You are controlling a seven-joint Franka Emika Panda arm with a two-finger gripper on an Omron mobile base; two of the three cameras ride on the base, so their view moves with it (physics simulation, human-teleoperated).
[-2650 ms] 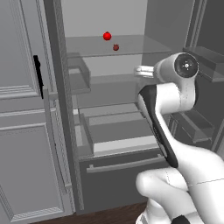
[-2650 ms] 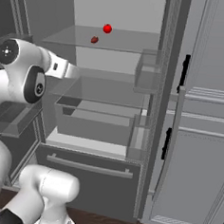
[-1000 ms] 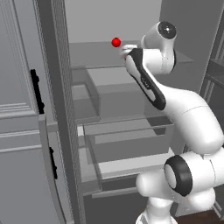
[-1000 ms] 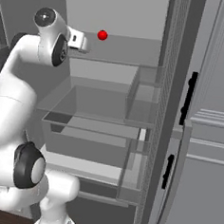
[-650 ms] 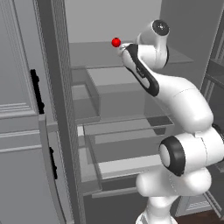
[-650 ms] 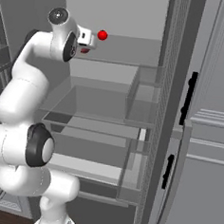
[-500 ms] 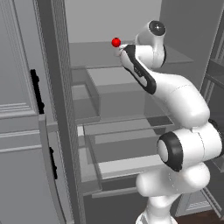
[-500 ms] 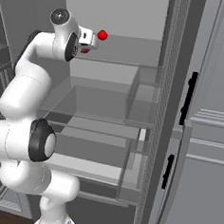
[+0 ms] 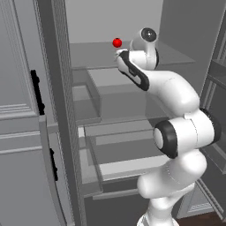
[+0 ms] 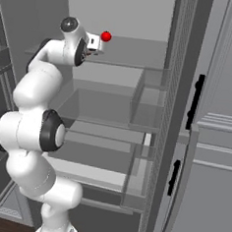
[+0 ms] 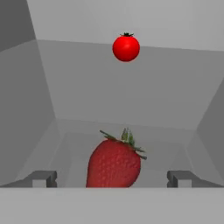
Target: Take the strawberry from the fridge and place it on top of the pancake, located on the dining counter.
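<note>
Strawberry: the strawberry [image 11: 114, 162] sits right between the two finger tips in the hand view, on the upper shelf of the fridge [image 9: 57, 110], leaf end up, with nothing touching it that I can see.
Jaws: spread wide, one tip far out on each side of the fruit; the gripper [image 11: 112, 177] is lined up on it and clamped on nothing.
Decoy: a bright red tomato [image 11: 126, 47] with a little black stalk lies beyond the jaws, further back on the same shelf, well apart from the strawberry.
Arm: in the base views it reaches up and into the open fridge, the hand at upper-shelf height just this side of the tomato [image 10: 106, 36].
Done so far: fridge door open, arm inside, jaws bracketing the target. That's the approach looking all but finished.
Still to do: close on the fruit, lift it out, carry it over to the dining counter and set it on the pancake. By my reckoning, most of the job lies ahead.
Change: against the view from a couple of seconds back, the base has rolled closer and the whole scene has shifted; the arm, then bent low near the middle shelf, has swung up to the top one. Over the last second the hand has dropped lower, in toward the strawberry.
</note>
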